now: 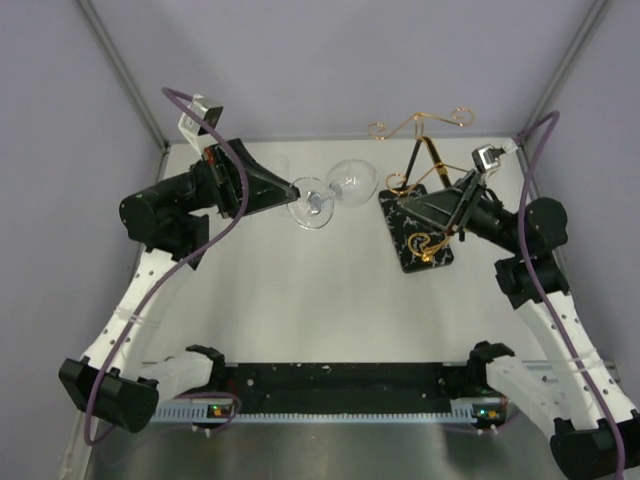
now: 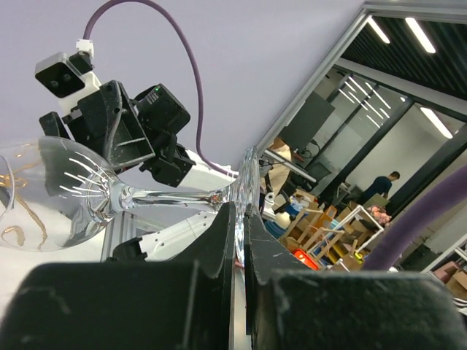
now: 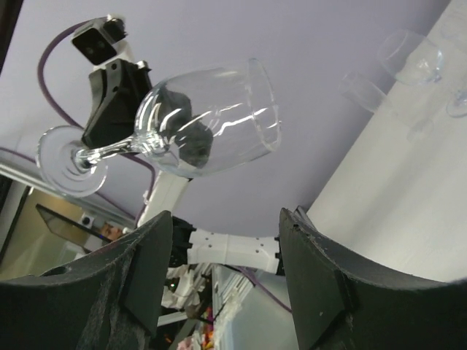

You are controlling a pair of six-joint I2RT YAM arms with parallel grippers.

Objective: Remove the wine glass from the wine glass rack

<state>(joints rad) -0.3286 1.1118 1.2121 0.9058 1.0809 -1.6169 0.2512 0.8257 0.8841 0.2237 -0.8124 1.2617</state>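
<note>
The left gripper [image 2: 239, 219] is clamped on the thin foot of the wine glass [image 1: 335, 188], a hold that its own wrist view makes plain. The top view shows the glass lying sideways, off the wine glass rack [image 1: 400, 215] and left of it. The right gripper [image 3: 226, 215] has its fingers apart, holding nothing. From above, the right arm covers part of the rack's base. The clear bowl is faint against the worktop [image 1: 300, 300].
</note>
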